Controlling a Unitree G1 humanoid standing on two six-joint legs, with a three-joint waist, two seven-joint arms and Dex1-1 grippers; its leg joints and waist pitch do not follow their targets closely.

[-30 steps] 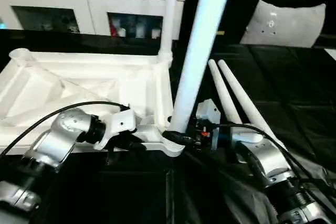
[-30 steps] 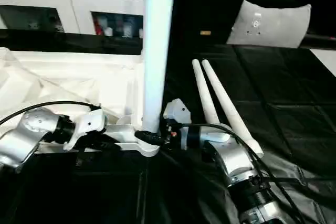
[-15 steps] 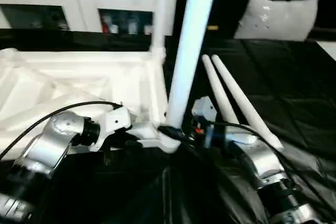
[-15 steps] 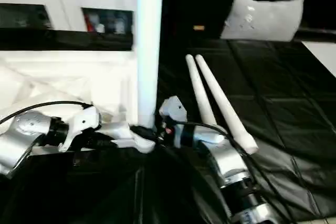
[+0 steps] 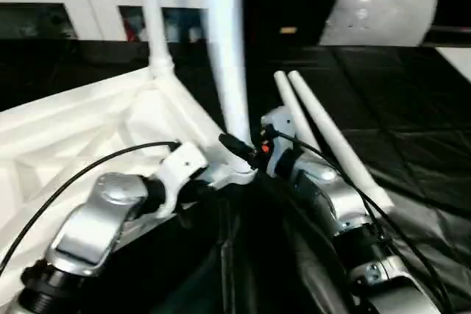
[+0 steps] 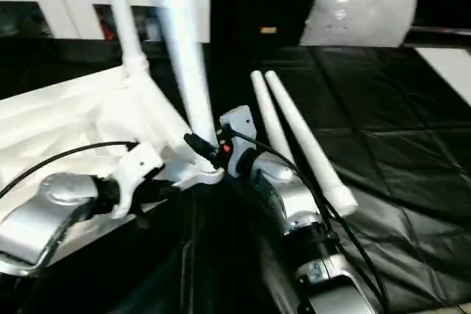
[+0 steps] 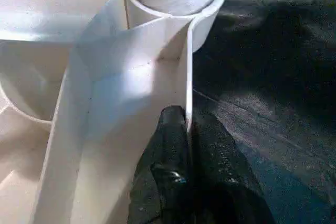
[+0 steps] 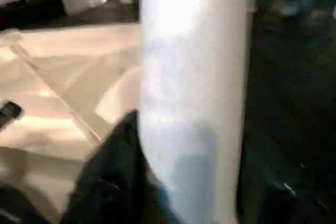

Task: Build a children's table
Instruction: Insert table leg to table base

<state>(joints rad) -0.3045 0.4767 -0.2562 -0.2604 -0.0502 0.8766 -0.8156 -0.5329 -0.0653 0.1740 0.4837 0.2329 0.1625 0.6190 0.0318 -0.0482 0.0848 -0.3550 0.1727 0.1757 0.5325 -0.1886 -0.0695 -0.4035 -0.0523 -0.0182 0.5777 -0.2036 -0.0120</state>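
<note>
On black cloth [image 5: 412, 145] — right gripper [image 5: 237, 148] clasps upright leg [image 5: 227, 71].

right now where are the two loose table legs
In the head views, the two loose legs lie side by side on the black cloth, just right of the right gripper.

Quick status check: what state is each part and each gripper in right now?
Tabletop: upside down, ribs up.
Far leg: standing in its corner socket.
Near leg: standing in the near corner socket, leaning a little.
Two spare legs: lying side by side on the black sheet.
Left gripper: shut on the tabletop's edge wall.
Right gripper: shut on the near leg, low down.
</note>
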